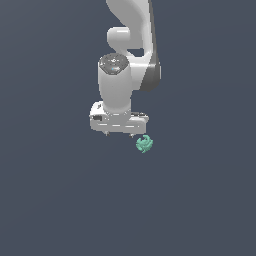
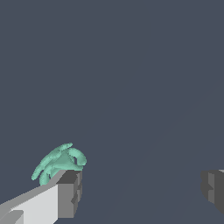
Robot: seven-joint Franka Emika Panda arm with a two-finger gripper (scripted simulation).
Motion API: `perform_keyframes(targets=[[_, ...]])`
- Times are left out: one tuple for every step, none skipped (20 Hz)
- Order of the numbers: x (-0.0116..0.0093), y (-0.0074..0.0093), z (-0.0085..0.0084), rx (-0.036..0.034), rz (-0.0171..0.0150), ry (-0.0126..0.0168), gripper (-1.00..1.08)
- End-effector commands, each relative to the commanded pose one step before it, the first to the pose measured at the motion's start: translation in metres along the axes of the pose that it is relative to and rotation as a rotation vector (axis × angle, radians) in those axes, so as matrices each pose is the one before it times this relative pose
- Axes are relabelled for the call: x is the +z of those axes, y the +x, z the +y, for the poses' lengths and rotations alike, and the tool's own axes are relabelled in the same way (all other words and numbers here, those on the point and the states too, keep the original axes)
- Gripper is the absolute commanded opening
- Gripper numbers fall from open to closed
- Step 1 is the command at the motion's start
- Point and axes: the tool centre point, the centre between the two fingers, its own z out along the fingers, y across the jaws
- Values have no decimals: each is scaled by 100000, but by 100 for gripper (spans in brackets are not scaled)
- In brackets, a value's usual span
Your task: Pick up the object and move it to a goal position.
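White two-fingered gripper (image 1: 119,134) on the pale Panda arm (image 1: 131,30) hanging low over the plain dark grey floor (image 1: 60,210), jaws spread wide, nothing between them. Small teal-green knobbly lump (image 1: 144,144) sitting just off the gripper's edge on the exterior view's right, outside the span. On the wrist view, same lump (image 2: 59,162) tucked behind one grey fingertip (image 2: 70,194), beside it, not between the two. No grasp yet, by the look of it; pick-up and carry to goal all left. No goal marker visible.

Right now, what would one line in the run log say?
gripper: open | small teal-green lumpy object: not grasped, outside one fingertip, not between fingers | stage: pick not yet done
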Motion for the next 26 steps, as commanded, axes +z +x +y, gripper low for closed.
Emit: perform_keyframes(targets=[[0, 0, 1, 0, 0, 0, 100], [21, -6, 79, 30, -51, -77, 100], [60, -19, 235, 89, -148, -215, 100], [94, -33, 383, 136, -240, -345, 100], [131, -48, 529, 174, -337, -478, 100], [165, -63, 666, 188, -432, -600, 100], [146, -61, 616, 122, -398, -542, 100], [102, -45, 456, 36, -294, -394, 100], [60, -27, 295, -34, -190, -251, 100], [20, -10, 135, -71, -83, -109, 100], [-8, 2, -1, -69, 4, 4, 100], [-21, 4, -53, 29, 57, 74, 100], [2, 7, -107, 99, 40, 54, 100], [14, -3, -90, 241, 36, 52, 100], [36, -11, -90, 361, 16, 29, 100], [52, -18, -89, 490, 7, 20, 100], [65, -23, -105, 602, 4, 20, 100], [75, -27, -132, 704, 10, 30, 100], [82, -32, -162, 801, 19, 44, 100], [91, -37, -189, 899, 26, 57, 100], [100, -44, -213, 998, 30, 67, 100], [110, -52, -233, 1096, 31, 72, 100], [121, -61, -249, 1201, 30, 75, 100], [132, -71, -264, 1309, 29, 78, 100], [142, -82, -283, 1409, 30, 83, 100], [152, -95, -303, 1513, 32, 91, 100]])
